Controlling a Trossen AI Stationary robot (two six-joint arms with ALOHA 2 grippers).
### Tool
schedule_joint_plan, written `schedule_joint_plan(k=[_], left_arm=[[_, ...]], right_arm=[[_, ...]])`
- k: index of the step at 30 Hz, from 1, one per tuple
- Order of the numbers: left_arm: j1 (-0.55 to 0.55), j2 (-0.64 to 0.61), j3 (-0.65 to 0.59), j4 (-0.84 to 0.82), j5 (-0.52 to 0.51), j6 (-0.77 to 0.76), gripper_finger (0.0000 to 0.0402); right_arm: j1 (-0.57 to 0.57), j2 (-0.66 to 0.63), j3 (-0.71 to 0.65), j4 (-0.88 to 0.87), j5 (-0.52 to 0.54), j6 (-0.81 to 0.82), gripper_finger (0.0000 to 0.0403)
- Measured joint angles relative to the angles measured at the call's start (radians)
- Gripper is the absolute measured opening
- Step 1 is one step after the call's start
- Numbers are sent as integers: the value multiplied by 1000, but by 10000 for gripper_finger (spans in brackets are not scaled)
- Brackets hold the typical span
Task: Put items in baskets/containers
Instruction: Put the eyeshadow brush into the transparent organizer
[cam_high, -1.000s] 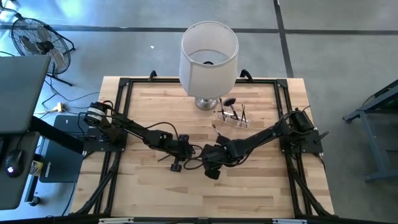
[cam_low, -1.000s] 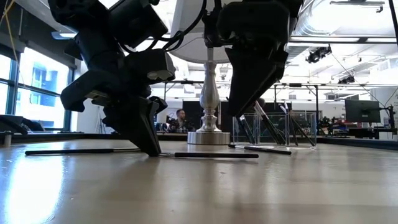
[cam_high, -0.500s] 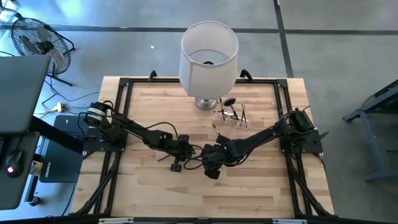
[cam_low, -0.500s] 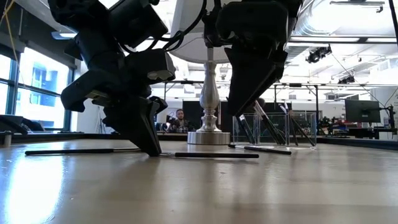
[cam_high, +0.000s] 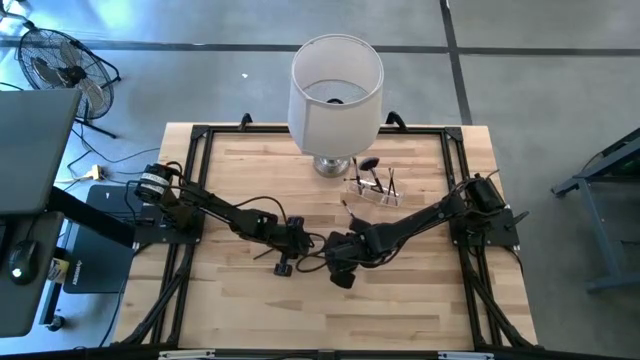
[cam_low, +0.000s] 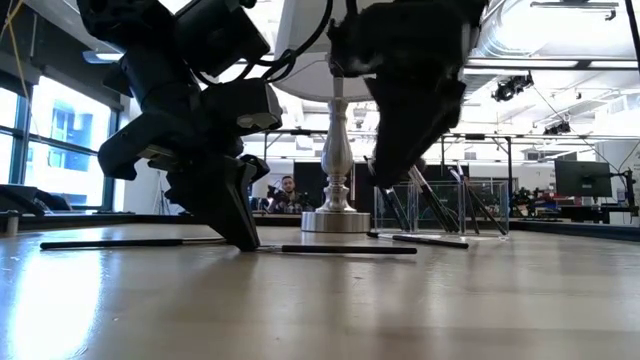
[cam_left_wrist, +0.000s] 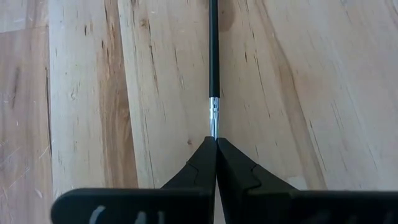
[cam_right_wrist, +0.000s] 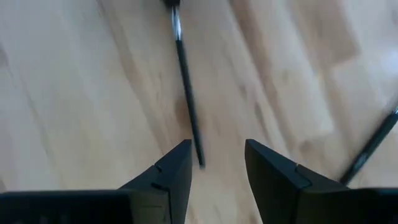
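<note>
High view: we find the pale wooden counter (cam_high: 250, 170) framed in black rails, with 2 dark arms meeting near its middle. The left gripper (cam_high: 287, 262) and the right gripper (cam_high: 338, 272) sit just beside each other, low over the boards. Toward the far side stands a big white lampshade on a silver base (cam_high: 336, 85), and just beside that base, on the right arm's side, is the small clear plastic holder (cam_high: 371, 187) with several thin brushes, including 1 with a fluffy black head, standing in it.

Low view: the left gripper (cam_low: 238, 238) has its tip down at the counter, touching a thin dark-handled brush (cam_low: 330, 249) that lies flat. The right gripper (cam_low: 398, 165) hangs clear above the surface. A 2nd slim brush (cam_low: 418, 239) lies on the counter near the holder (cam_low: 440, 208), which carries leaning brushes.

Left wrist view: the jaws are pressed fully together, pinching the silver ferrule end of the dark-handled brush (cam_left_wrist: 213, 56), which runs straight away along the boards.

Right wrist view: the jaws stand partly open and grip nothing; a thin dark brush (cam_right_wrist: 186, 106) lies on the counter ahead, its near end between the 2 fingers (cam_right_wrist: 174, 168).
</note>
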Motion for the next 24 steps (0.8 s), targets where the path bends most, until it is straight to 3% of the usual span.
schedule_joint_plan(k=[5,11,24], left_arm=[[0,0,0,1,0,0,0],[0,1,-1,7,0,0,0],[0,2,-1,15,4,-65,0]], right_arm=[[10,1,0,-89,-95,13,117],[57,2,0,-94,-97,19,11],[184,2,0,-96,41,212,2]])
